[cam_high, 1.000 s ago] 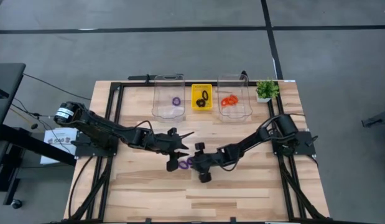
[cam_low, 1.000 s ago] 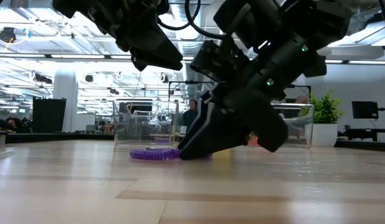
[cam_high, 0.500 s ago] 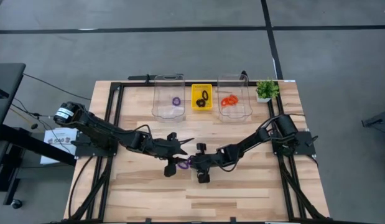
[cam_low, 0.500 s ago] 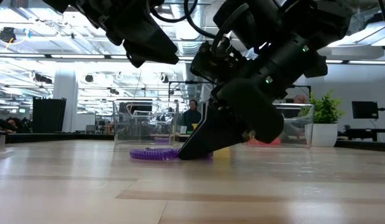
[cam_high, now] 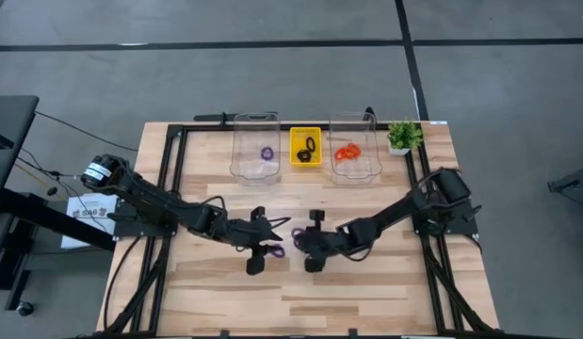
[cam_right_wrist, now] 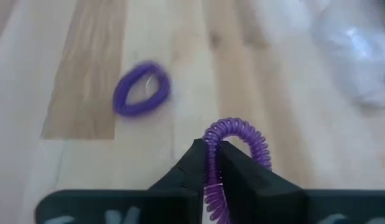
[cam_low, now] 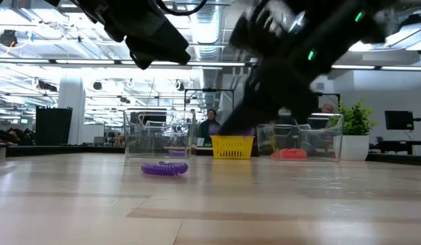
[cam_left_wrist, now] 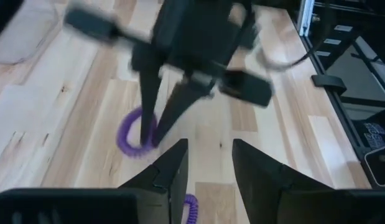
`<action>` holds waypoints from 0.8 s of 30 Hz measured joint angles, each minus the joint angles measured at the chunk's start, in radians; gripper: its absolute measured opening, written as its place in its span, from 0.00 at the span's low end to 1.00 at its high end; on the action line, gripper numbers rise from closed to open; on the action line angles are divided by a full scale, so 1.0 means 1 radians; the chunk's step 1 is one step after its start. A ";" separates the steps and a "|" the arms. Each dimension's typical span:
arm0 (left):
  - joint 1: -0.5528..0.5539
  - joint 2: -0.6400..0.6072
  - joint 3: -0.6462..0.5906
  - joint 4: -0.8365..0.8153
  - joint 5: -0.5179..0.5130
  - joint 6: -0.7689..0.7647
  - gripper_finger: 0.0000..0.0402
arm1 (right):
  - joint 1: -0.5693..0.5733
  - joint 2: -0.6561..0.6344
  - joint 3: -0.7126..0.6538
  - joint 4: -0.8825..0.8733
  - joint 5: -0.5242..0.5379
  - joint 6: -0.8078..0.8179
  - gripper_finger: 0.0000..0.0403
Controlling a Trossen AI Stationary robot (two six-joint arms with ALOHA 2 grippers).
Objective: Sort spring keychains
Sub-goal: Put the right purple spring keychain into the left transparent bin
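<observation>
Purple spring keychain (cam_right_wrist: pixel 232 144) pinched in the right hand (cam_right_wrist: pixel 208 163); no legible writing.

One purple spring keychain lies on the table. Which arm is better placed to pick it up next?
The left. The left gripper is open beside the loose purple keychain, while the right gripper is already shut on another purple keychain.

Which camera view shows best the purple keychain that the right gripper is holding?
The right wrist view: the held purple keychain is pinched in the right gripper, coils clear. The high view shows a purple speck, the left wrist view a blurred loop; the low view shows only a blurred bit of it.
</observation>
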 joint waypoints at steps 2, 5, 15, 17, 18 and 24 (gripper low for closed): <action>-0.010 0.000 0.000 0.003 -0.023 -0.002 0.30 | 0.032 -0.032 0.001 -0.019 0.059 0.009 0.10; -0.025 0.000 0.000 0.004 -0.068 -0.009 0.30 | 0.081 -0.072 0.001 -0.017 0.090 -0.002 0.11; -0.057 0.065 0.000 0.078 -0.111 -0.048 0.30 | 0.227 -0.139 0.004 0.185 0.113 -0.150 0.06; -0.053 0.089 -0.001 0.118 -0.112 -0.038 0.30 | 0.246 -0.140 0.004 0.222 0.112 -0.156 0.08; -0.049 0.098 0.000 0.137 -0.112 -0.026 0.30 | 0.255 -0.142 0.004 0.236 0.109 -0.157 0.09; -0.044 0.138 -0.001 0.248 -0.100 0.076 0.30 | 0.285 -0.145 0.005 0.349 0.023 -0.149 0.08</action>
